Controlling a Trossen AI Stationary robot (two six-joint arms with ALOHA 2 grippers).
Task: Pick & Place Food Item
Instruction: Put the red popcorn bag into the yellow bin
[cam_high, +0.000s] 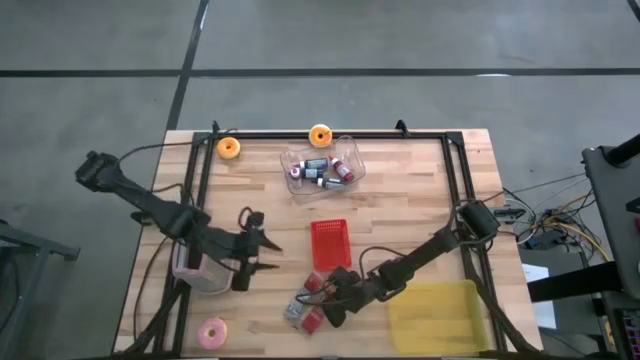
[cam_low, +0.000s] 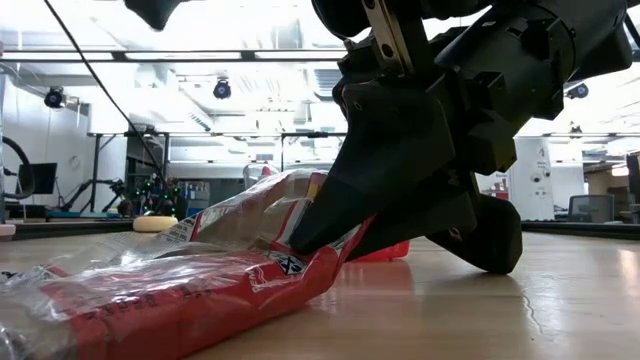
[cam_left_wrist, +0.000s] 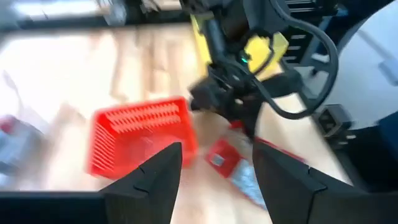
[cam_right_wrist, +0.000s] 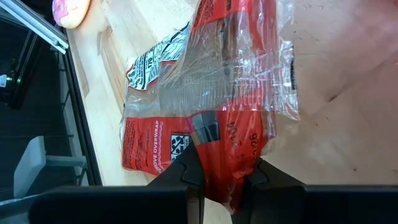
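A red and clear plastic food packet (cam_high: 305, 302) (cam_right_wrist: 211, 81) lies on the wooden table near its front edge. My right gripper (cam_high: 332, 300) (cam_right_wrist: 221, 180) comes in from the right and is shut on the packet's near end. My left gripper (cam_high: 260, 250) (cam_left_wrist: 217, 180) hangs open above the table, left of the red basket (cam_high: 330, 243), and holds nothing. In the left wrist view the basket (cam_left_wrist: 140, 134) and the packet (cam_left_wrist: 233, 165) lie ahead of it. My right gripper pinches the packet's end (cam_right_wrist: 217, 152) between its two fingers (cam_low: 330, 215). The fingers slant down from the table's right side. The held end (cam_low: 300, 235) is raised a little, and the remainder of the packet (cam_low: 150, 300) lies on the table.
A clear tub of small bottles (cam_high: 322, 168) stands at the back. Two orange doughnuts (cam_high: 229, 148) (cam_high: 320, 135) lie by the far edge, a pink one (cam_high: 212, 332) at the front left. A clear cup (cam_high: 195, 272) stands left, a yellow sheet (cam_high: 435, 315) front right.
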